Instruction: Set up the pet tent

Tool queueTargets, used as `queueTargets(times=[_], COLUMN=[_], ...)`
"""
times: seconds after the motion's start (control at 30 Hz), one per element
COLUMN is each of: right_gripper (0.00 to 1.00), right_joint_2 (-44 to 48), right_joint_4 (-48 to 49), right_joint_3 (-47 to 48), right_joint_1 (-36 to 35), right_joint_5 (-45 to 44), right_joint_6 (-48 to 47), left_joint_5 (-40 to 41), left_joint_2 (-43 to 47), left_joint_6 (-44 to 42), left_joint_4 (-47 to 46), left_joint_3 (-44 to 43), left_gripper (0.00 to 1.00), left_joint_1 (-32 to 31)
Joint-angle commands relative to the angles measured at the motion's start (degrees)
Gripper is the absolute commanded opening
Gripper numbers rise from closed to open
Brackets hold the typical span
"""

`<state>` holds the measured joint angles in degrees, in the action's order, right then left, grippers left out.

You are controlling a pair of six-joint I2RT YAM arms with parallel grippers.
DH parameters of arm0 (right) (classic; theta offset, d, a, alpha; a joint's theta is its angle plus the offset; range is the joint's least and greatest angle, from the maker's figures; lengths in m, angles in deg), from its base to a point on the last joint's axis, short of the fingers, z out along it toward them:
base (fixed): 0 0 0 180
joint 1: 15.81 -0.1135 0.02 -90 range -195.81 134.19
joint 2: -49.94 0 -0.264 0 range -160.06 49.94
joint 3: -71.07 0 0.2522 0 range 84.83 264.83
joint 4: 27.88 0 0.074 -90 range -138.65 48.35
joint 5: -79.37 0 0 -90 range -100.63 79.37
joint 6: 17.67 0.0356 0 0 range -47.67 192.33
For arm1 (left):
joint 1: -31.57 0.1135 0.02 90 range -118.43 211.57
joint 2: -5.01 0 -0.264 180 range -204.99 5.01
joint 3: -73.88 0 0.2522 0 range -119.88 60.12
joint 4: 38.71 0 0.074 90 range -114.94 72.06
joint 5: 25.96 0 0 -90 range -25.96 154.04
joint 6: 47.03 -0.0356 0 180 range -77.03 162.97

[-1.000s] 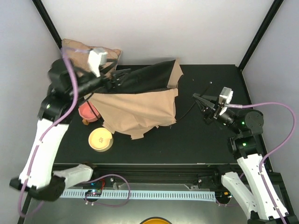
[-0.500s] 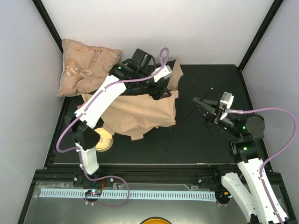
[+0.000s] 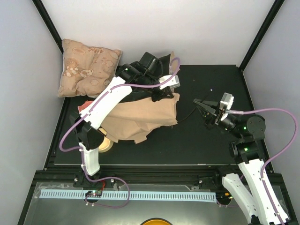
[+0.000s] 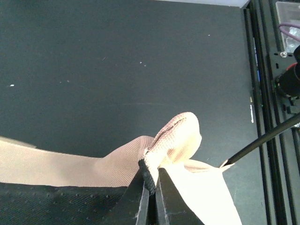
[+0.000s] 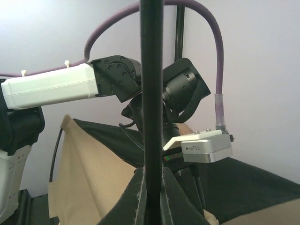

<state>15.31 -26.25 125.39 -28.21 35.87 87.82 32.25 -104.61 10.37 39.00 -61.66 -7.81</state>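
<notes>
**Two Arms Hold the Pet Tent**

The pet tent (image 3: 140, 115) is crumpled and partly raised on the black counter (image 3: 206, 140). It sits left of the middle. Its tan cloth is on top, and some black lining shows at the back.

The left arm reaches far over the tent. The left pincer (image 3: 158, 97) is at the tent's far right corner. The left wrist view shows this up close. There the left pincer (image 4: 151, 180) is squeezed together on a fold of the tan cloth (image 4: 174, 138). The fold has a black edge and it pokes up between the two fingers.

The right pincer (image 3: 202, 107) is just to the right of the tent, above the counter. It is clamped on a thin black pole (image 3: 187, 115). The pole runs from the tent's right edge up to this pincer. In the right wrist view the pole (image 5: 151, 84) stands straight up the middle of the picture. The right pincer (image 5: 151, 185) has its fingers pressed tight on both sides of it. Behind the pole you can see the left arm over the tent.

A puffy beige cushion (image 3: 89, 65) sits at the back left corner, just beside the tent. A round tan dish (image 3: 107, 146) peeks out near the tent's front left edge, partly hidden by the left arm.
</notes>
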Motion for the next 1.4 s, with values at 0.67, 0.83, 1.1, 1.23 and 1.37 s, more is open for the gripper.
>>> queueTargets(times=[0.67,0.83,1.1,1.23,1.37], right_gripper=[0.01,0.01,0.07,0.27,0.35], right_joint_2=[-9.7,-10.2,-5.9,-2.2,-2.2], right_joint_4=[-34.6,-38.9,-33.9,-28.9,-29.6], right_joint_3=[8.2,7.3,5.6,4.1,6.0], right_joint_1=[-7.5,-10.1,-10.2,-10.2,-10.2], right_joint_5=[6.7,4.5,1.0,-1.1,-1.7], right_joint_6=[-2.3,-4.3,-2.2,-1.4,-2.2], left_joint_5=[-17.2,-17.4,-20.5,-19.7,-20.5], left_joint_2=[19.2,19.8,22.5,23.3,23.7], left_joint_6=[25.0,26.2,26.6,25.2,25.2], left_joint_4=[-23.5,-24.3,-27.4,-25.7,-25.5], left_joint_3=[13.3,14.9,20.5,21.4,21.8], left_gripper=[0.01,0.02,0.02,0.02,0.01], left_joint_1=[0.2,0.3,0.3,0.3,0.3])
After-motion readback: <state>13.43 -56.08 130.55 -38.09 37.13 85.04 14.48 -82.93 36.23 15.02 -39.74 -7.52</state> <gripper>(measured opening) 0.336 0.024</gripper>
